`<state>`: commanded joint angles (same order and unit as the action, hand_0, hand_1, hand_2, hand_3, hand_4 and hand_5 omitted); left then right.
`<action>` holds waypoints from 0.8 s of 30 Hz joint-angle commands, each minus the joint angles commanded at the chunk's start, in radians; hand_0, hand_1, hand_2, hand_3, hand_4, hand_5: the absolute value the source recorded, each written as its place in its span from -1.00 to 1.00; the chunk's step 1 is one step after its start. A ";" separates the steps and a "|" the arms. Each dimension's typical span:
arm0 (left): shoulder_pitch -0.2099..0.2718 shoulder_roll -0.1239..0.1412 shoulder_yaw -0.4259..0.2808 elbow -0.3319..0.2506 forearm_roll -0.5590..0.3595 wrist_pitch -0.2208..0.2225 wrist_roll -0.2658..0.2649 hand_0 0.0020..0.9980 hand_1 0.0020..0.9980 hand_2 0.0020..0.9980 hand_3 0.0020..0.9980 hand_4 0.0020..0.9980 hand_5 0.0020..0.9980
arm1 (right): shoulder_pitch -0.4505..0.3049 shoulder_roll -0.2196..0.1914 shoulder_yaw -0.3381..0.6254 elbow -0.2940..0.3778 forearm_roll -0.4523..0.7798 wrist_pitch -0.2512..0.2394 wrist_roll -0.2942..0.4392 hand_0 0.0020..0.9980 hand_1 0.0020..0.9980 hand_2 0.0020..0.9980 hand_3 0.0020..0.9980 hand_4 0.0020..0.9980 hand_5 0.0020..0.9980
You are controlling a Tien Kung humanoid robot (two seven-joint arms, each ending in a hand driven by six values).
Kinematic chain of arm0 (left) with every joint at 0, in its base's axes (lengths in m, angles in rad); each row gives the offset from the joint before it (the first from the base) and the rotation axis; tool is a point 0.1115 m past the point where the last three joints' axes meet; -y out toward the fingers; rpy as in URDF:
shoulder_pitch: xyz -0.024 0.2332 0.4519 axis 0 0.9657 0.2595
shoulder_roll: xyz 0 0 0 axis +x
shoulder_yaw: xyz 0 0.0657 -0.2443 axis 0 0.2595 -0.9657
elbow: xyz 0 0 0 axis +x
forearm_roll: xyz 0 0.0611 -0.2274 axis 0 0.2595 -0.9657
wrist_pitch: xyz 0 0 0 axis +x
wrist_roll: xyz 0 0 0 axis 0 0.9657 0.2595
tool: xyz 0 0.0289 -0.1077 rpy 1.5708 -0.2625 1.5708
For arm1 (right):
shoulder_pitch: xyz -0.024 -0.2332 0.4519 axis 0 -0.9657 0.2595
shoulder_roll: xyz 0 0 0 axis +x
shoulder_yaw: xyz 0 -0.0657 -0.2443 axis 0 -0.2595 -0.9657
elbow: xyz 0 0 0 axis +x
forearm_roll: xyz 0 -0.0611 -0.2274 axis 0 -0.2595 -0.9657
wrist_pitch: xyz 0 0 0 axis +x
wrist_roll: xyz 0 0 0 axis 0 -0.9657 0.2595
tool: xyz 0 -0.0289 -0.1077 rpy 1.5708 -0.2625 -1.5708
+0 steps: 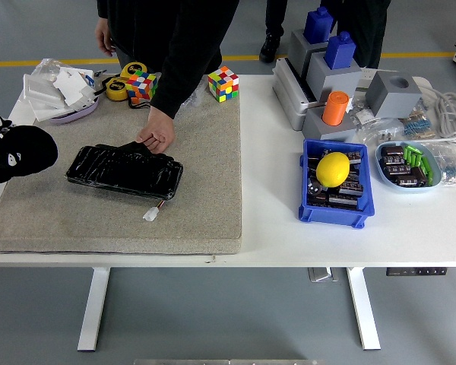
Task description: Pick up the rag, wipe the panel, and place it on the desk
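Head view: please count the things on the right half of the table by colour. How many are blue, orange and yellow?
Blue: 3, a bin and two blocks
Orange: 1, a cylinder
Yellow: 1, a lemon lying in the bin
Total: 5

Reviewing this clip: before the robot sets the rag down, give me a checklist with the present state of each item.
1. Black cloth rag held by the left hand: ok, the rag moved along with the hand.
2. Rag off the glossy black rectangular panel: ok, it hangs apart at the left edge.
3. Person's hand off the panel: not ok, it rests on the far edge.
4. Free spot on the beige foam mat: ok, bare mat lies left of the panel.
5. Right hand: not in view.
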<state>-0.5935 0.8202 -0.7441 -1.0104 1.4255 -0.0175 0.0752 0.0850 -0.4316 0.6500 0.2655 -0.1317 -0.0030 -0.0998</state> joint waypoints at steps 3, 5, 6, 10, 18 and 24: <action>0.024 0.003 -0.013 0.001 0.008 -0.001 -0.005 -0.33 -0.07 0.11 0.16 0.05 -1.00 | -0.001 0.000 0.002 0.001 -0.002 0.000 -0.001 0.45 0.38 0.37 0.18 1.00 0.02; 0.037 0.003 -0.020 0.000 0.014 -0.002 -0.006 -0.33 -0.07 0.11 0.16 0.05 -1.00 | -0.003 -0.001 0.002 0.000 -0.002 0.001 -0.002 0.45 0.38 0.37 0.18 1.00 0.02; 0.040 0.002 -0.023 -0.001 0.016 -0.002 -0.006 -0.33 -0.07 0.11 0.16 0.05 -1.00 | -0.004 -0.001 0.002 -0.001 -0.001 0.001 -0.002 0.45 0.38 0.37 0.18 1.00 0.02; 0.044 -0.007 -0.028 0.006 0.015 0.000 -0.007 -0.33 -0.07 0.11 0.16 0.05 -1.00 | -0.004 -0.002 0.000 -0.002 0.001 0.001 -0.004 0.45 0.38 0.37 0.18 1.00 0.02; 0.057 -0.032 -0.028 0.031 0.017 0.007 -0.012 -0.32 -0.06 0.12 0.16 0.06 -1.00 | 0.000 0.003 0.010 0.003 -0.010 -0.001 -0.002 0.45 0.38 0.37 0.18 1.00 0.02; 0.073 -0.046 -0.028 0.052 0.017 0.011 -0.017 -0.32 -0.06 0.11 0.16 0.06 -1.00 | -0.002 0.002 0.012 0.003 -0.011 -0.001 -0.002 0.45 0.38 0.37 0.18 1.00 0.02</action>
<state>-0.5210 0.7746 -0.7717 -0.9586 1.4429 -0.0063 0.0581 0.0831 -0.4298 0.6624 0.2686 -0.1427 -0.0044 -0.1020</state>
